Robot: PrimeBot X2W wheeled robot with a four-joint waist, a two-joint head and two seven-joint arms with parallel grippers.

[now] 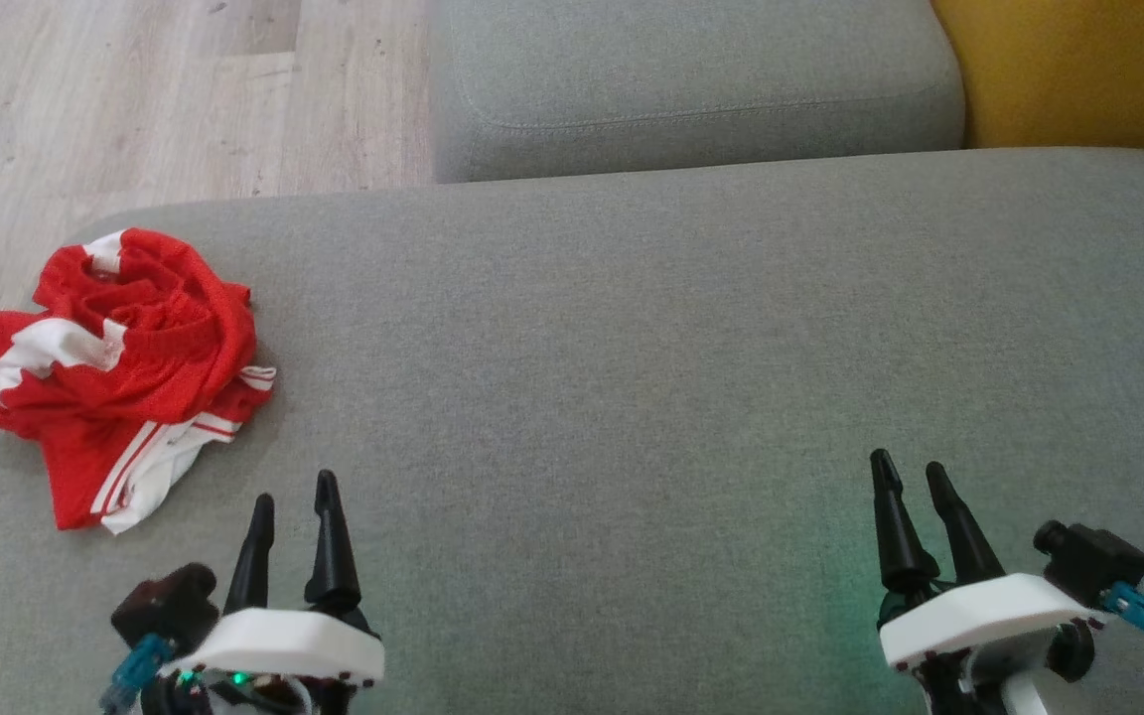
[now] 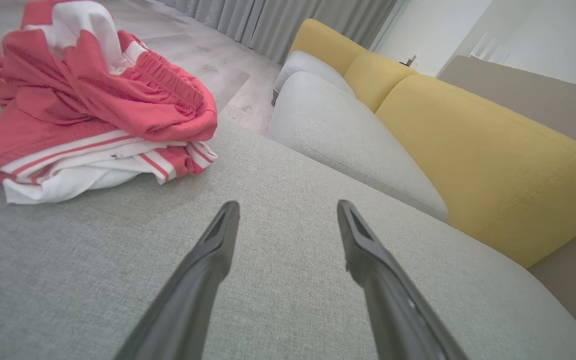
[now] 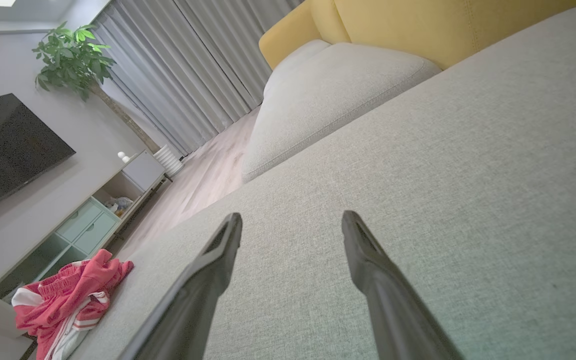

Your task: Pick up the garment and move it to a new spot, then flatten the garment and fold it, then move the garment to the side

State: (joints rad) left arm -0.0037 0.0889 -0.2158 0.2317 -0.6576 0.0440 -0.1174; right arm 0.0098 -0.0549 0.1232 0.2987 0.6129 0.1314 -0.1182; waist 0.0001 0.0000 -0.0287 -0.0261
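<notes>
Your one garment (image 1: 120,372), red with white stripes, lies crumpled in a heap at the left end of the large grey seat cushion (image 1: 632,348), close to its edge. Nothing grips it.

Your left tool (image 1: 294,491) sits just short of the heap, fingers spread and holding nothing. Your right tool (image 1: 909,464) is well apart from it, toward the right end of the same cushion, also spread and holding nothing. Count: two tools, both over bare fabric.

A second, smaller grey cushion (image 1: 691,79) adjoins the far side. A yellow backrest (image 1: 1078,70) runs along the right and pale wood floor (image 1: 185,89) lies beyond the left.

The left wrist view shows the garment (image 2: 88,100) up close, with its gathered waistband on top. The right wrist view shows the garment (image 3: 68,295) far off, plus grey curtains (image 3: 193,75), one potted plant (image 3: 70,55), one dark television (image 3: 8,145) and a low cabinet (image 3: 93,220).
</notes>
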